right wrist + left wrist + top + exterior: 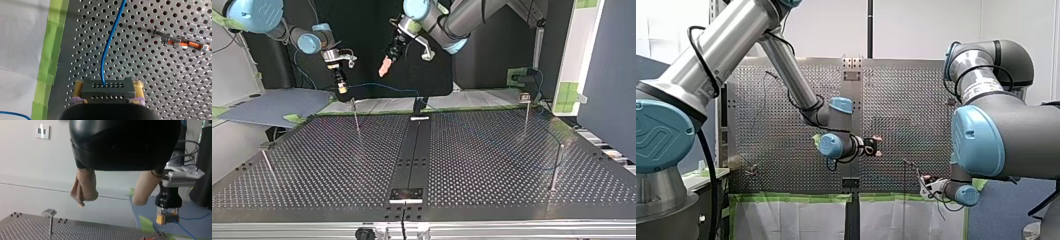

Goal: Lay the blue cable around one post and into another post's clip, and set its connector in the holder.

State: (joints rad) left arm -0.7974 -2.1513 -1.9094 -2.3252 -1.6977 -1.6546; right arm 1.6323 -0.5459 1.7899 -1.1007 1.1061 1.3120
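Connector (107,90): clamped between the yellow pads (79,90) of my right gripper (108,85), over the table (162,87) near its green-taped (53,50) edge. Cable (106,50): runs from the connector's face out across the perforations, passing beside a post (180,43) with an orange clip. My left gripper (111,202): beige fingers (85,187) apart, above the table near my right gripper.

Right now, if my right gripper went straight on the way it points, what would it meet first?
Probably the table, near its edge; the right gripper, shut on the connector, faces bare holes there. The post stands off to the side. Depth is hard to judge.
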